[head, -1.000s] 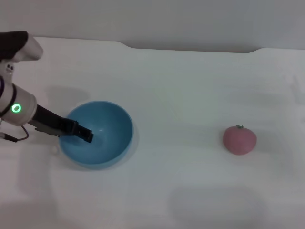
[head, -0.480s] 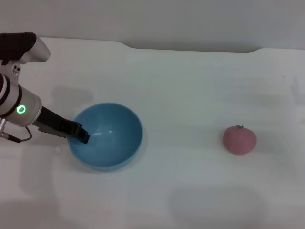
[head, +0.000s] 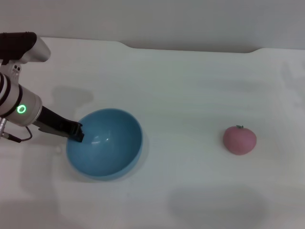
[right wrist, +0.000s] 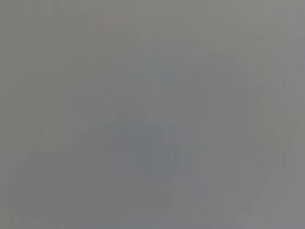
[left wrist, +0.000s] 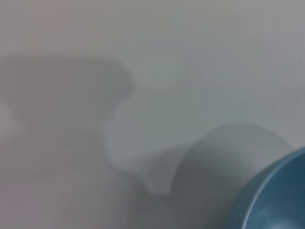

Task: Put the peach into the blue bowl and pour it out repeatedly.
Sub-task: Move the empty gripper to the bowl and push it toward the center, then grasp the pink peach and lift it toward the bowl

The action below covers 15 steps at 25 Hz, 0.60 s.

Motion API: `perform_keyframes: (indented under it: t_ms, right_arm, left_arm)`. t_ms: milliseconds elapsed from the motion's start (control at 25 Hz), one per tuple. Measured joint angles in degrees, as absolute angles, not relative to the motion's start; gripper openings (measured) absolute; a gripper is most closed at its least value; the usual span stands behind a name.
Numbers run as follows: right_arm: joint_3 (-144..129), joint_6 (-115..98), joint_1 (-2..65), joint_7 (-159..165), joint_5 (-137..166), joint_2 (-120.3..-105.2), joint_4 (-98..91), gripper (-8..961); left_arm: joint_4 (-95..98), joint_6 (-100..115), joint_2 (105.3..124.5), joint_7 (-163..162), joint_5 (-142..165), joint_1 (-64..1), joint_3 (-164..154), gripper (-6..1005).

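The left end effector [head: 76, 134] is clamped on the near-left rim of the blue bowl [head: 107, 145], one finger inside and one outside as far as I can make out, which looks like the hold you'd want for tipping it. The bowl is empty and sits on the white surface [head: 190, 86] at the left side; the left wrist view catches only an edge of its rim [left wrist: 281, 195]. The peach [head: 239, 140] lies well apart from it, off to the right, stem up, so the pour seems done. Compared with a second ago, the bowl has slid nearer the robot and tilted. The right arm is out of sight.
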State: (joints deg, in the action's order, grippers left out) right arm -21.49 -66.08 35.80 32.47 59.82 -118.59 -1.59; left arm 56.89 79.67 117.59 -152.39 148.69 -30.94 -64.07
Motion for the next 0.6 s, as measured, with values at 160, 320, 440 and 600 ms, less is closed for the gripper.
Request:
perform_keyframes:
  t_ms: [160,320,440,600]
  right_arm:
    - [-25.63,-65.5,36.24,55.39,61.24,-118.49,-7.06,637]
    - [-31.07,-63.4,35.3,82.41,67.34,-118.02,-16.02,637]
    - [-35.63,-59.2,35.15,100.2,81.0,-116.28,-23.32,636]
    - [-38.12,-59.42,37.54,118.68,107.11,-114.3,-30.02,636]
  left_arm:
    - [56.87,79.65,117.59,-152.4,148.71,-30.95,-64.07,-1]
    - [56.9,79.63,117.59,-152.4,148.69,-31.07,-64.07,-2]
    - [56.89,79.66,117.63,-152.4,148.68,-31.29,-64.06,-2]
    - [56.89,79.6,117.68,-152.29,148.69,-31.44,-64.17,-2]
